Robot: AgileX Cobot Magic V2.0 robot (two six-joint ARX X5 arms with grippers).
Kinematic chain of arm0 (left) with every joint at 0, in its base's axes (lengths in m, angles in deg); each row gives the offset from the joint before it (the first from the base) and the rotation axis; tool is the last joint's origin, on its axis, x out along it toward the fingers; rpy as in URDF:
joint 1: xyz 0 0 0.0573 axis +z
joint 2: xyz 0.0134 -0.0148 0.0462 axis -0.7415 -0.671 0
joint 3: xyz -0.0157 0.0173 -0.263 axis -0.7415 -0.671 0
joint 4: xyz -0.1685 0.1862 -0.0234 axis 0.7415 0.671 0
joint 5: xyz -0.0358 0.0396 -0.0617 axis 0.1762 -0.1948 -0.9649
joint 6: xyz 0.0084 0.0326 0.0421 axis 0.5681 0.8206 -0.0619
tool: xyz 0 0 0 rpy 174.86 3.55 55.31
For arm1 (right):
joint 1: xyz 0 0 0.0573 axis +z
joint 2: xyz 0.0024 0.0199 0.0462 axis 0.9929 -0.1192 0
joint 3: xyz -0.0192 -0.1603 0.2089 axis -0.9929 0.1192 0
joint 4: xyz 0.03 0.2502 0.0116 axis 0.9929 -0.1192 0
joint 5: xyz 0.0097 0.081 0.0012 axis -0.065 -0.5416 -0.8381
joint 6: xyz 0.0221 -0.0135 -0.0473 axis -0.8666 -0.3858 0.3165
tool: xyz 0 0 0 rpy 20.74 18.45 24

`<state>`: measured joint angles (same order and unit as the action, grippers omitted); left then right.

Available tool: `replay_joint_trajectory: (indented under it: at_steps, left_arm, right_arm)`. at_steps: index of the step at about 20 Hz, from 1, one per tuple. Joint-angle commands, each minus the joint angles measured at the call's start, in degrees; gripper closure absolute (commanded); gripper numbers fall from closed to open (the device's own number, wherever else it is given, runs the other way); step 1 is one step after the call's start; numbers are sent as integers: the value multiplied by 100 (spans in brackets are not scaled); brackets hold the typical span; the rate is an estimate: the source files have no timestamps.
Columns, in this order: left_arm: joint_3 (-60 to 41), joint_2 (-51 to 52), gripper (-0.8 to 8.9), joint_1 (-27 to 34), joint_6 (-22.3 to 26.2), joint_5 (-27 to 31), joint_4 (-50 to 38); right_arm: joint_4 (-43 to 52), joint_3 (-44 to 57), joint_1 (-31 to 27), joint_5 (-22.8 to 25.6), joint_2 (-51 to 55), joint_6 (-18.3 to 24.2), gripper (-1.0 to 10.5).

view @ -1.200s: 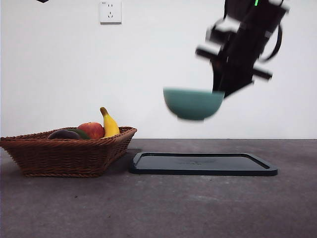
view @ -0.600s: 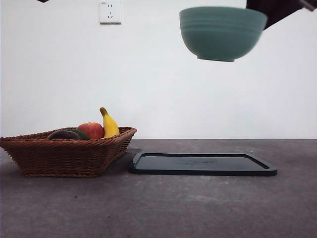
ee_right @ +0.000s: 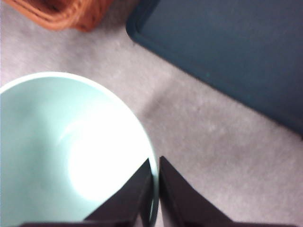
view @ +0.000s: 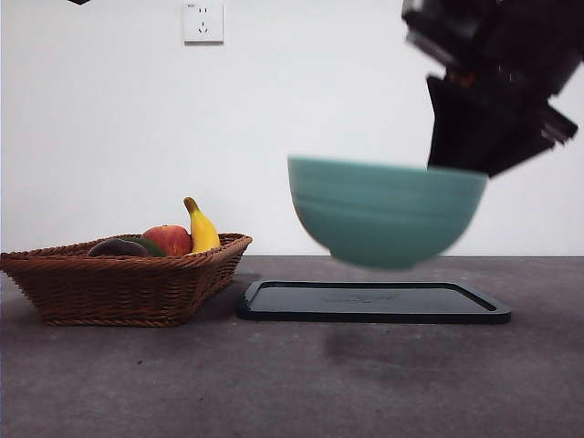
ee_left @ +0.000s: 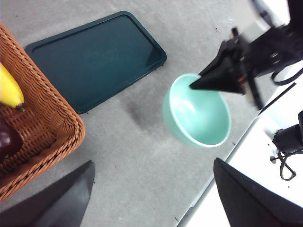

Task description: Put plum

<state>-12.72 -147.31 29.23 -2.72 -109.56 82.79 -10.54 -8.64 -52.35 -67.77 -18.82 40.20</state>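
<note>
At the far left of the front view sits the wicker basket (view: 123,278) on the grey table (view: 274,383), low in the frame. Inside it, toward its left, lies the plum (view: 116,247), dark and rounded, only its top showing above the rim. Just right of it a dark green fruit (view: 146,245) peeks out, then the red apple (view: 169,240), and against the apple's right side the banana (view: 201,230) stands up with its stem tip highest. None of my tools touches the plum.

High on the wall, left of centre, is a white socket (view: 203,21). Right of the basket, close beside its corner, the dark tray (view: 374,302) lies flat across the lower middle of the frame.

Above the tray in this view hangs the teal bowl (view: 386,212), blurred, clear of the surface, with a faint shadow on the table in front of the tray. My right gripper (view: 461,164) comes down from the upper right corner and has the bowl by its right rim; in my right wrist view the two jaws are pinched together on the rim, one inside and one outside the wall of the bowl.

My left gripper (ee_left: 151,189) waits high up; in its own view the jaws stand wide apart, holding nothing, with the basket's corner, the tray and the bowl all well beyond them
</note>
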Motion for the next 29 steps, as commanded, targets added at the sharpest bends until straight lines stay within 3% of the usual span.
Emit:
replay_joint_trajectory:
  at_steps: [1,10,21,25,29]
  left_arm:
    - [103,-42,408,-24,94,-31,-39]
    - [103,-42,408,-24,92,-31,-28]
    - [103,-42,408,-24,94,-31,-37]
    - [103,-42,408,-24,92,-31,-31]
    - [103,-42,408,-24,92,-31,-22]
  right_arm:
    - [186,116,37,22,-236,-138,938]
    - [634,271,247,170,-1060,-142,938]
    - [673,273,339,166,-1091,-144,934]
    - [675,273,354,170,-1091,-160,780]
    - [682,271,356,177,-1091,-164,769]
